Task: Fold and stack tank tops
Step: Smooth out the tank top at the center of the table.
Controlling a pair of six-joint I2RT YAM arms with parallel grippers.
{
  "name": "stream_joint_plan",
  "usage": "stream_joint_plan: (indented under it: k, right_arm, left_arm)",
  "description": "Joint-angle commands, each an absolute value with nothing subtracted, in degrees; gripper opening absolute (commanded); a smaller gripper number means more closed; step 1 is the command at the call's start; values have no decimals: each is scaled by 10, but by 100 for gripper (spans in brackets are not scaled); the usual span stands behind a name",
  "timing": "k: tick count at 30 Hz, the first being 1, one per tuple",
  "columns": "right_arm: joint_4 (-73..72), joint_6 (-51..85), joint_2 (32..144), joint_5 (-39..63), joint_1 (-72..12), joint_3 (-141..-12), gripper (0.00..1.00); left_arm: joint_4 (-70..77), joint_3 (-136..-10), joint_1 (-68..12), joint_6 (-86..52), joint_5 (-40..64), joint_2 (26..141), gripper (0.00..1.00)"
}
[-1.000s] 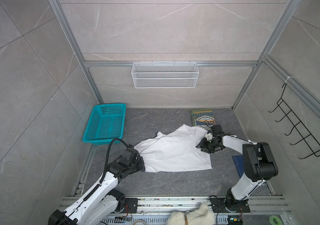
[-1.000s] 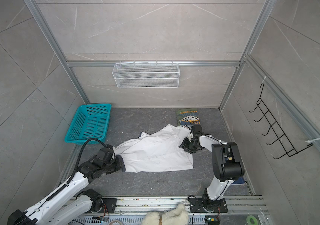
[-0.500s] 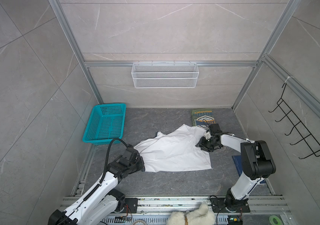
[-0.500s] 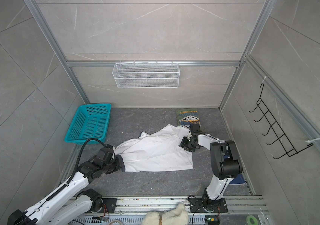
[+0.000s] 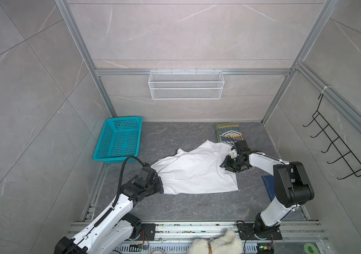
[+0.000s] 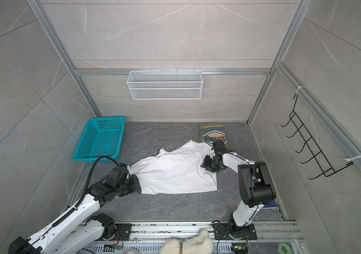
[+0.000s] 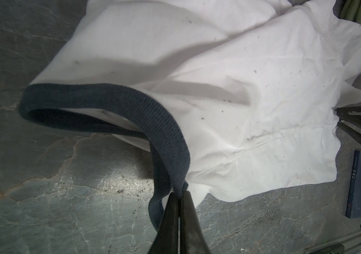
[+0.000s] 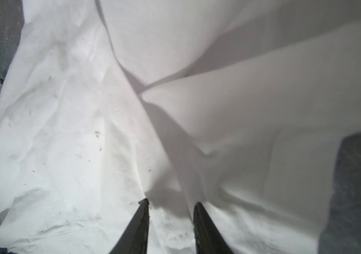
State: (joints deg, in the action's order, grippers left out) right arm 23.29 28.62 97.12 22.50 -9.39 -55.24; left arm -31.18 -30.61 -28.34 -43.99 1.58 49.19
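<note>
Currently, the olive green tank top (image 5: 229, 133) lies as a compact folded rectangle, badge print up, at the back of the tabletop (image 5: 175, 211) on the right arm's side, so its fold appears complete. The white tank top (image 5: 197, 173) lies spread and creased mid-tabletop, one corner reaching the olive one; it is judged neither folded nor stacked. The left end effector (image 7: 178, 194) is clamped on its navy strap trim, while the right end effector (image 8: 171, 202) rests on the opposite edge, jaws apart, gripping nothing yet.

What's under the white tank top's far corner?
The folded olive green tank top shows beyond that corner of the white tank top; whether its edge runs beneath is covered.
</note>
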Motion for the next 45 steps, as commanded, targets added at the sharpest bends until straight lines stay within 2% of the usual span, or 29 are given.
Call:
stream_joint_plan:
  k: [1, 7, 13, 18, 23, 30, 37, 41, 45]
  right_arm:
    - [251, 273, 952, 226, -105, -542, 36]
    - [256, 268, 954, 224, -106, -546, 30]
    - [252, 268, 960, 232, -113, -548, 31]
    - [254, 271, 947, 223, -114, -547, 12]
    - [288, 272, 895, 200, -115, -564, 4]
    - [398, 268, 751, 158, -114, -625, 2]
    - [510, 264, 625, 121, -114, -762, 1]
    - [544, 261, 605, 105, -114, -862, 1]
    - [570, 256, 642, 109, -114, -974, 1]
  left_arm:
    - [-301, -306, -283, -446, 7, 492, 0]
    - [-304, -305, -283, -446, 6, 488, 0]
    - [-308, -304, -283, -447, 0, 483, 0]
    - [-310, -308, -282, -446, -6, 483, 0]
    - [-329, -335, -283, -433, -30, 480, 0]
    - [-398, -449, -281, -393, -98, 435, 0]
    - [-453, -602, -282, -348, -133, 401, 0]
    - [-475, -688, -282, -313, -130, 406, 0]
    - [-481, -777, -282, -285, -120, 439, 0]
